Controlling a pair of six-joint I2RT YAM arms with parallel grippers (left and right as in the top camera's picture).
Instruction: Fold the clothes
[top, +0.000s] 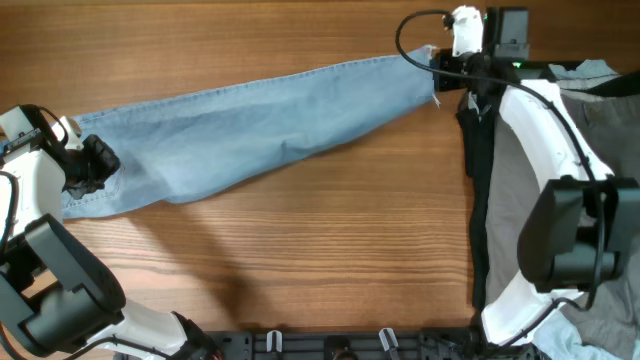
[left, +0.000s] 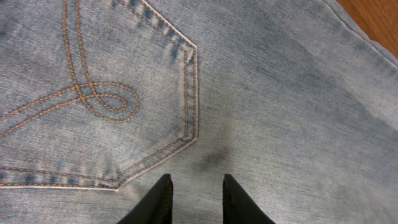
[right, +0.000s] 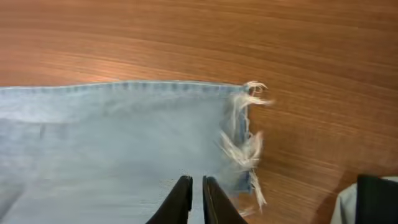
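The light-blue jeans (top: 270, 125) lie stretched flat in a long diagonal strip, from the left edge up to the far right. My left gripper (top: 97, 160) hovers over the waist end. In the left wrist view it (left: 196, 180) stands open just right of the stitched back pocket (left: 93, 93), with flat denim (left: 280, 93) showing between its fingers. My right gripper (top: 440, 72) is at the leg end. In the right wrist view it (right: 196, 182) hovers shut above the denim (right: 124, 143) just left of the frayed hem (right: 245, 146).
A black garment (top: 478, 200) and wide grey trousers (top: 520, 170) lie at the right under the right arm. Bare wooden table (top: 300, 250) spreads in front of the jeans. A black fixture (top: 330, 345) runs along the near edge.
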